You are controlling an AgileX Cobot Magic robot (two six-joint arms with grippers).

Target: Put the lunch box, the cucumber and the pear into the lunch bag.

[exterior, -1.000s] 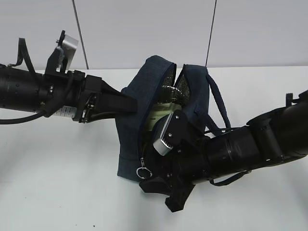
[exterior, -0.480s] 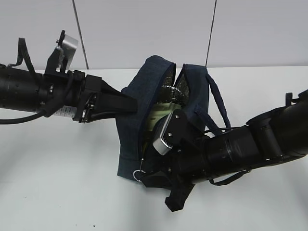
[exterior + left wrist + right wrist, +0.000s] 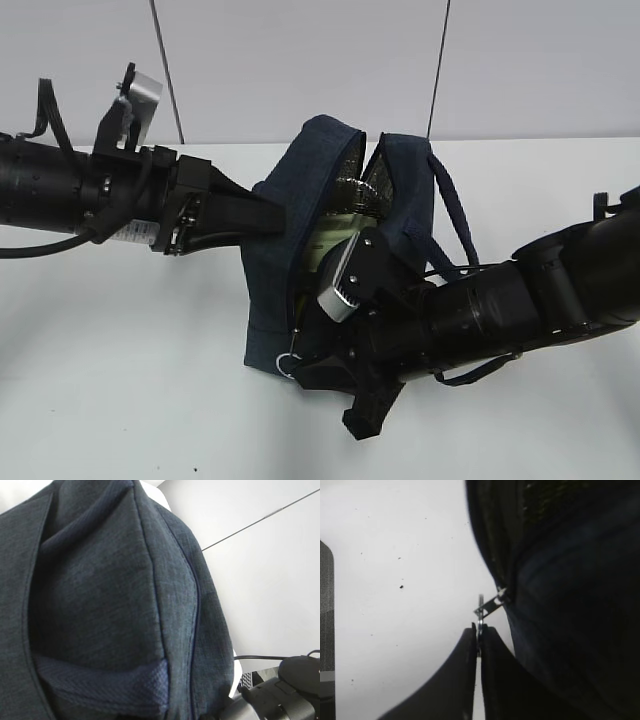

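right gripper (image 3: 479, 636) has its two dark fingers pressed together on the silver ring pull (image 3: 480, 612) of the zipper, the thin metal edge caught between the tips just beside the lower front corner of the lunch bag (image 3: 330, 215). in the exterior view the same ring (image 3: 287, 364) sits at the bottom of the open zipper line, touching the front of the right arm (image 3: 480, 320), which lies low across the white table (image 3: 120, 380) from the right side.

left gripper (image 3: 262, 215) reaches in from the left and its dark fingers meet the navy fabric on the bag's left side wall; the fabric bunches there, so it appears to be pinching the cloth, though the fingertips themselves are hidden. the left wrist view shows mostly folds of the bag's dark blue cloth, with a seam running down it.

the bag stands upright in the middle of the table with its mouth gaping at the top. inside the opening a pale green surface, the lunch box (image 3: 325, 243), is visible below a shiny silver lining. the padded loop handle (image 3: 455, 225) hangs down the bag's right side.
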